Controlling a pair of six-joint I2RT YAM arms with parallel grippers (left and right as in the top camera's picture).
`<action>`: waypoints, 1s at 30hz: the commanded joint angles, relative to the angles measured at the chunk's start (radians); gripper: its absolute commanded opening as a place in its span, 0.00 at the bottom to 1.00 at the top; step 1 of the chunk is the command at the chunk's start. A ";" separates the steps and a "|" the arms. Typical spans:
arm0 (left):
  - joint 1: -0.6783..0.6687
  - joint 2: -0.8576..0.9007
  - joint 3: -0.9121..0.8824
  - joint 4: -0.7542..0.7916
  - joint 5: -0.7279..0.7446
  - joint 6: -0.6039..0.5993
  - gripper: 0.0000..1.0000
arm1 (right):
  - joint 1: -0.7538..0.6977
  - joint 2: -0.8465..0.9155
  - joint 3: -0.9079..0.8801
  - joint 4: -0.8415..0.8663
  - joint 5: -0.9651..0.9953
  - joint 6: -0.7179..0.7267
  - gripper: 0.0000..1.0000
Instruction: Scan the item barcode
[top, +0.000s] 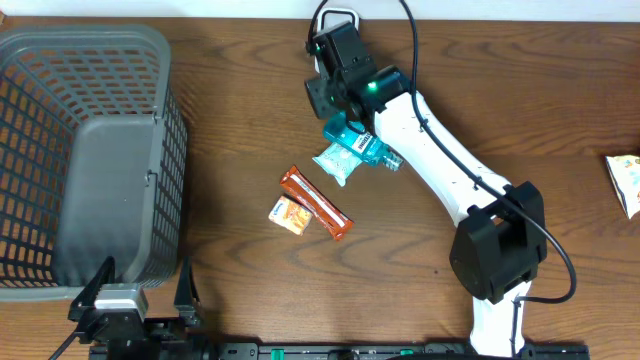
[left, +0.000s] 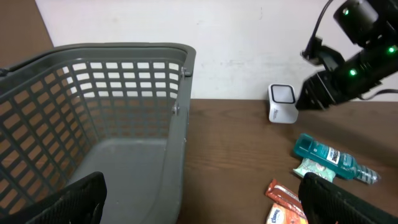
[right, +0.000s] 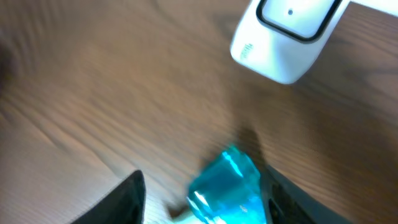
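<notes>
My left claw (top: 143, 282) sits at the near edge of the table (top: 230, 120), its two fingers spread as wide as they go with nothing between them. It points at the near end of the grey basket (top: 110, 190), which fills the left side of the table.

Out in the middle lie the snacks: a small orange packet (top: 290, 214), and touching it on the right a long orange bar (top: 316, 202) set at a slant. Just beyond them is a pale crinkled packet (top: 337, 160). Far off at the right edge, well apart from everything else, a box (top: 625, 180) shows only in part.

The teal bottle (left: 326, 158) lies on its side on the table, its clear cap pointing right and its body resting against the far side of the pale packet. My right arm reaches from the near right across to the far middle, and my right claw (right: 203, 186) hangs above the bottle's far end. Its fingers are parted wider than the bottle, with a gap at least on the left side, so it grips nothing. The wrist view is blurred, but the side view shows the bottle down on the wood and the claw above it.

Beyond that, at the far edge, stands the white scanner (right: 286, 37) — apart from the bottle, with bare wood between them.
</notes>
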 joint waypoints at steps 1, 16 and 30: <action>0.006 -0.005 0.004 0.002 0.002 -0.005 0.98 | 0.000 -0.017 0.001 -0.081 0.084 -0.238 0.60; 0.006 -0.005 0.004 0.002 0.002 -0.005 0.98 | 0.041 0.016 -0.306 0.031 0.322 -0.449 0.72; 0.006 -0.005 0.004 0.002 0.002 -0.005 0.98 | 0.022 0.111 -0.462 0.356 0.334 -0.534 0.84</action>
